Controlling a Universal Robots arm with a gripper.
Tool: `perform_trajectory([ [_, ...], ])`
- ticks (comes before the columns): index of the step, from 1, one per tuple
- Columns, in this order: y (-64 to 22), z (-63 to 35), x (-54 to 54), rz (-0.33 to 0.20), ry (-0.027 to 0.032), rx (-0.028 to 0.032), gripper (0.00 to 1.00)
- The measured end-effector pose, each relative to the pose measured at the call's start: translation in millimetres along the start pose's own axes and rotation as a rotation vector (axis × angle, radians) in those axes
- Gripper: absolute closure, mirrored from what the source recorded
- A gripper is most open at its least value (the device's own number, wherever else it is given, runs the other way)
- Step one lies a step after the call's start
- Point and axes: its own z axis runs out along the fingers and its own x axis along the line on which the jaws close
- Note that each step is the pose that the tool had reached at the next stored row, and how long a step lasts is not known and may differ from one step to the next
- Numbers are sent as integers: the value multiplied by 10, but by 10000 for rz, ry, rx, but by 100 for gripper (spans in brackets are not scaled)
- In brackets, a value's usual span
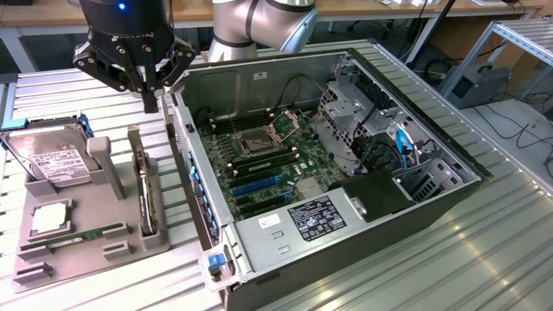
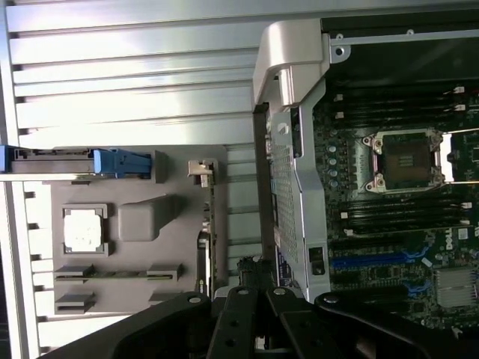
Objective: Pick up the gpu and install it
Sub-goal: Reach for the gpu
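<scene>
Exterior view: the gripper (image 1: 152, 97), jaws closed and empty, hangs above the far end of the gpu (image 1: 144, 188), which stands on edge in a slot of the grey tray (image 1: 78, 259) beside the open computer case (image 1: 363, 253). The white label on the hard drive (image 1: 52, 159) and the power-supply sticker (image 1: 315, 218) carry print that cannot be read. Wrist view: the gpu (image 2: 205, 247) lies edge-on between the processor (image 2: 82, 228) and the case wall, the closed fingertips touching nothing.
</scene>
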Motion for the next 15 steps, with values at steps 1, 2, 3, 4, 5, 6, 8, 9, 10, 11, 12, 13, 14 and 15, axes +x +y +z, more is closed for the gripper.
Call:
perform_trajectory([
  [1,0,0,4,0,1,0,89],
  [2,-1,-1,8,0,1,0,89],
  [3,-1,-1,11,0,0,0,89],
  [4,-1,-1,16,0,0,0,89],
  [5,-2,-1,21,0,0,0,89],
  [6,-2,-1,26,1,0,0,89],
  [8,-3,-1,35,0,0,0,89],
  [9,-3,-1,39,0,0,0,89],
  [10,-3,-1,46,0,0,0,89],
  [11,-4,-2,51,0,1,0,89],
  [12,-4,-2,56,0,0,0,89],
  [13,-5,-2,61,0,0,0,89],
  [14,-5,-2,66,0,0,0,89],
  [15,-5,-2,71,0,0,0,89],
])
